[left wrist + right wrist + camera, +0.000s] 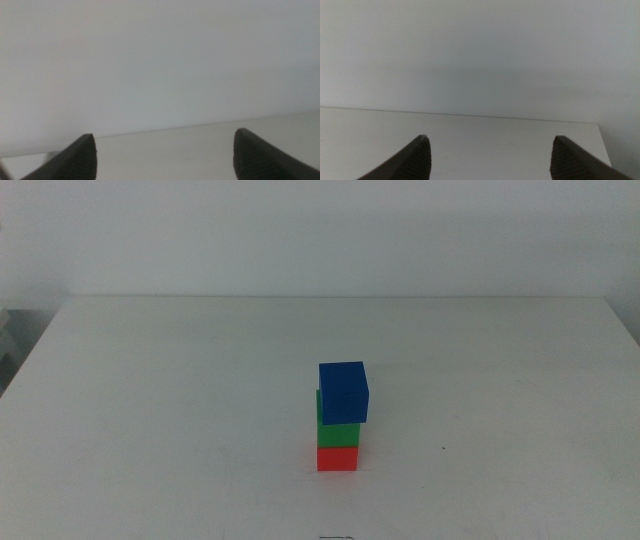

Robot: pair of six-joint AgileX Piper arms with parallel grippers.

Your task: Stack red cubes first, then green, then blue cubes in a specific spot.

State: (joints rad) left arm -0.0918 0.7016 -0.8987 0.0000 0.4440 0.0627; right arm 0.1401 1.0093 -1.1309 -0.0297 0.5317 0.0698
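1. Middle view: you see the white table [150, 380] with one tower of three cubes, a little right of the centre and toward the near edge. The red cube [337, 457] sits at the bottom, directly on the tabletop. The green cube [333, 427] rests on the red one; the cube above hides most of it. The blue cube [344, 392] is on top, shifted a little to the right, so that it overhangs the green one on that side. No arm or gripper appears in this view.

2. Left wrist view: you see the left gripper [165, 150] with its two dark jaws spread wide apart and nothing between them. Past them are only the pale tabletop, its far edge and a plain wall. No cube is visible here.

3. Right wrist view: you see the right gripper [490, 152], also with jaws spread wide and holding nothing. Past them lie the white table, its far edge and the wall [480, 55].
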